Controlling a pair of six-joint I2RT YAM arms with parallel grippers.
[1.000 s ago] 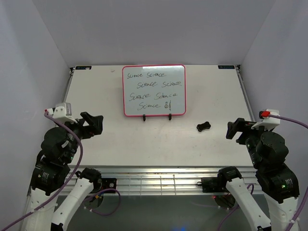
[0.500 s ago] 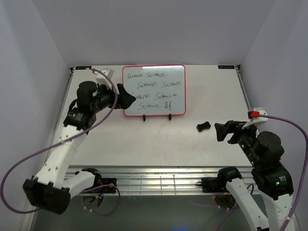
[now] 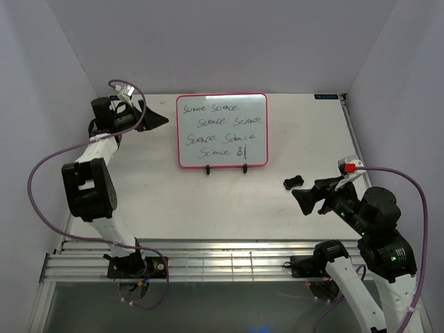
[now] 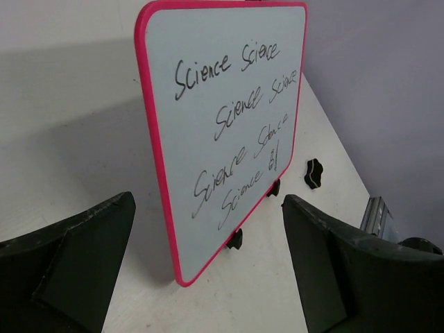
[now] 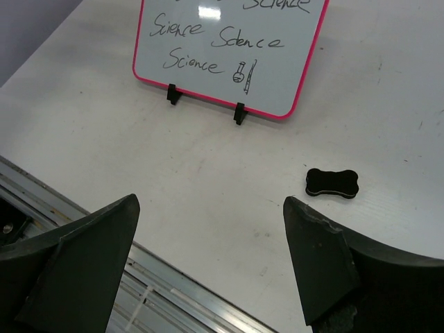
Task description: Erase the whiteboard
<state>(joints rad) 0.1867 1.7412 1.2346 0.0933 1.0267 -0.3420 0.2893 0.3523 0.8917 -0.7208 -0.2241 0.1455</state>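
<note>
Left end effector [image 3: 161,119] has swung out beside the board [image 3: 222,130], gaping empty; right end effector [image 3: 304,198], likewise released, hangs near the eraser [image 3: 294,182]; board stands propped mid-back on the worktop [image 3: 208,205], unerased, and a sideways knock could topple it off its stand [image 3: 207,171].

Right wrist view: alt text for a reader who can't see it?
A pink-framed whiteboard with handwritten "Science" stands on the white table, a black bone-shaped eraser lying nearer, to its right. The right end effector is open and empty.
</note>
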